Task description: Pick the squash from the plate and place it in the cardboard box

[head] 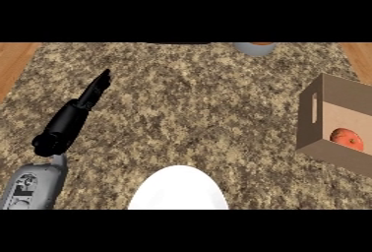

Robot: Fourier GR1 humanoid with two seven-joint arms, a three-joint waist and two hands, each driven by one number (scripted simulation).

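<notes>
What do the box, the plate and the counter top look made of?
Box: brown cardboard, matte, with a cut handle slot. Plate: plain white, smooth, likely ceramic or plastic; cannot tell which. Counter top: speckled brown and tan, looks like granite.

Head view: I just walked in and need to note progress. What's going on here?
The squash lies inside the cardboard box at the right side of the counter. The white plate near the lower edge has no squash on it. The left hand shows at the left with straight fingers, holding nothing and apart from both plate and box. The right hand is not in view. By how things lie, the placing looks done.
</notes>
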